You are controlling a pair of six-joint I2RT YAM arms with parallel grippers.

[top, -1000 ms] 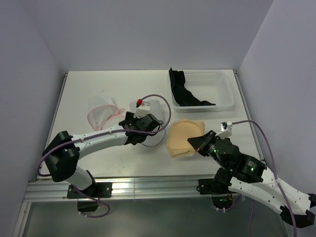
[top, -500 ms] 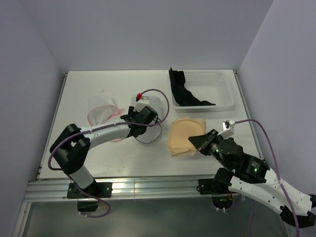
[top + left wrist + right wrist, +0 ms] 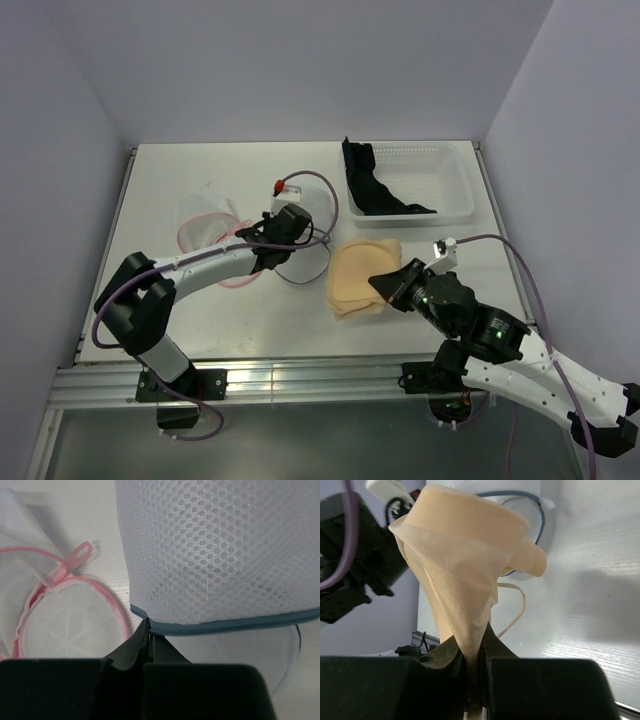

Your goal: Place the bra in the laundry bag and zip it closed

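2 bags total: left end effector (image 3: 149, 631) pinching blue bag (image 3: 215, 555) rim, pink bag (image 3: 205, 225) left of it. Right end effector (image 3: 472, 652) pinching lone bra (image 3: 460, 565), right of blue bag.

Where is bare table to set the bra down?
Far-left corner behind the pink bag; near strip between left arm and bra. Crowded mid-table: left pincer on mesh bag, right pincer on bra; basket fills far right.

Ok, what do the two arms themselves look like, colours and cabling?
The left arm and right arm match: white links, black joints. The left gripper and right gripper are black. A mauve cable loops off each wrist. A red plug tops the left wrist; green lights glow on the right arm.
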